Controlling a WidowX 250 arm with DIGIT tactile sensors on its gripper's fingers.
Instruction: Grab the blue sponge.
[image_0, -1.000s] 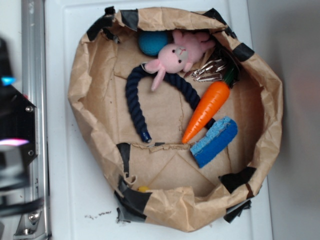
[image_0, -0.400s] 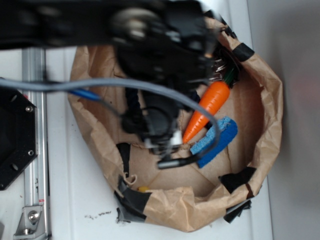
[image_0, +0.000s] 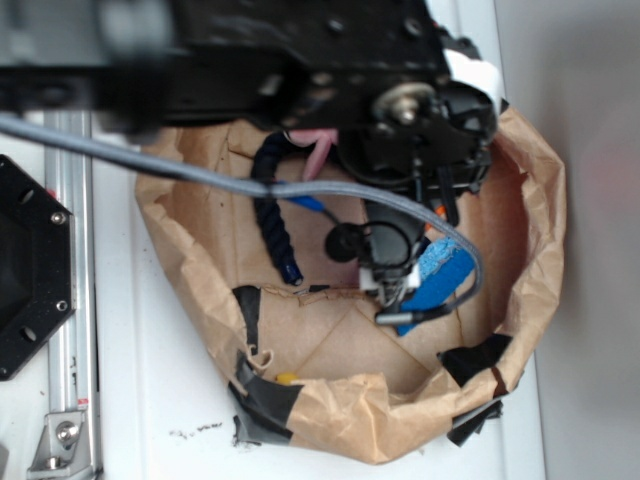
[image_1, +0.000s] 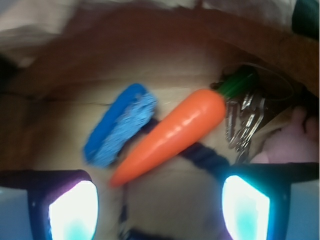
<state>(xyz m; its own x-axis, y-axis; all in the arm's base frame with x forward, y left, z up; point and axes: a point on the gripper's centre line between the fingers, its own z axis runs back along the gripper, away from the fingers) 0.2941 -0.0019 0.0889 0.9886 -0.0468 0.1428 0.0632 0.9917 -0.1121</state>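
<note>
The blue sponge (image_0: 442, 272) lies at the right of the paper bag's floor, partly covered by the black arm (image_0: 400, 110) and its grey cable. In the wrist view the blue sponge (image_1: 121, 126) lies slantwise, left of centre, beside the orange carrot (image_1: 175, 132). My gripper (image_1: 159, 205) hangs open above the bag floor, its two fingers wide apart with nothing between them. The sponge sits beyond the left finger (image_1: 70, 207), apart from it. The carrot's tip points toward the gap between the fingers.
The crumpled brown paper bag (image_0: 535, 200) walls in everything. A dark navy rope (image_0: 272, 215) curves at the left. Metal keys (image_1: 245, 117) and a pink plush toy (image_1: 295, 142) lie right of the carrot. A metal rail (image_0: 70, 300) runs along the left.
The arm has swept in from the left over the bag and shifted right, now covering the bunny, ball and carrot. The sponge has not moved.
</note>
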